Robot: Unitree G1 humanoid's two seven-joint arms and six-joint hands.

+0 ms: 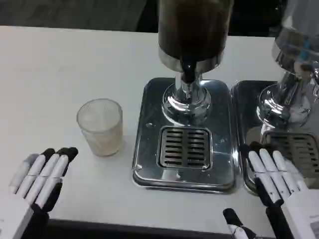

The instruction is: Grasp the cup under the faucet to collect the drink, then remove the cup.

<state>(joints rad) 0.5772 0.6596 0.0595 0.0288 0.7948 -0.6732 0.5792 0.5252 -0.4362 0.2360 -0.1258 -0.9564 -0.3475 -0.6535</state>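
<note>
1. The cup (100, 127) stands upright on the table (50, 64), left of the dispenser's steel base (149, 164) and apart from it, so not yet under the faucet (188, 73).
2. It looks like thin, ribbed, translucent plastic: probably light, easy to tip, and likely to buckle if squeezed hard.
3. The ribs should give some grip; any wetness cannot be told from here.
4. It looks empty, so its weight will grow once filled and it should be held level.
5. Best hold, I judge: around the middle of the wall from the near-left side, below the rim, with light pressure.
6. The left robot hand (42, 172) lies near and left of the cup, fingers straight and close together, holding nothing.
7. The right robot hand (271, 174) rests by the base's near-right corner, fingers extended, holding nothing.
</note>
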